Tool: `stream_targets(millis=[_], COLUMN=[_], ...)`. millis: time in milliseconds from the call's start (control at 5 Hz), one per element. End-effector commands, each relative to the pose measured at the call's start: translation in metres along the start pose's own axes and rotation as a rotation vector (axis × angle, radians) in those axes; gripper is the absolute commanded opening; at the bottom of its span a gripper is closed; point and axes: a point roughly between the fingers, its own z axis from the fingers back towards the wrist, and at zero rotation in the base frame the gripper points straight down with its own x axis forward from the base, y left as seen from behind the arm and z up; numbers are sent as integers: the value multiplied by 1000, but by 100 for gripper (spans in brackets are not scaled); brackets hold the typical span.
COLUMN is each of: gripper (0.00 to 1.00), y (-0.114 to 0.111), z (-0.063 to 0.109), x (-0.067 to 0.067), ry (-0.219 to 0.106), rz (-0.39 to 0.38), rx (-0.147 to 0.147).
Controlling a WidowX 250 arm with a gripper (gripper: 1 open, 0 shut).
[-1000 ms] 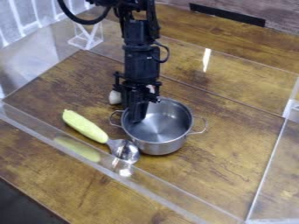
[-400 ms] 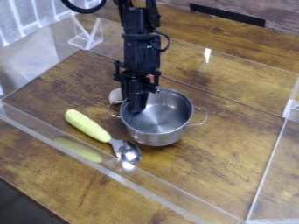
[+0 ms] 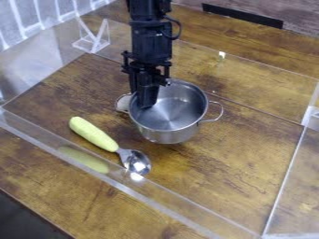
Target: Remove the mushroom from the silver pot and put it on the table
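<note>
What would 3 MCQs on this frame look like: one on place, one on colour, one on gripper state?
1. Where is the spoon?
A. in the silver pot
B. on the table, at the corn-like piece's end
C. on the clear wall

2. What colour is the corn-like piece?
A. yellow
B. red
C. blue

3. The gripper is:
A. open wide
B. out of view
C. shut

Answers: 1 B, it lies on the table in front of the silver pot; 2 A, plainly yellow; 3 C, fingers together at the pot's rim.
</note>
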Motion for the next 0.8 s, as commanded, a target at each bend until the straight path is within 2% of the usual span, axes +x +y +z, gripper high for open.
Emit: stream_targets(millis=[0, 600], gripper=[0, 0], y=[-13, -30], z=[55, 90], x=[-1, 4], ry=[-116, -145], rz=[-42, -75], rx=[69, 97])
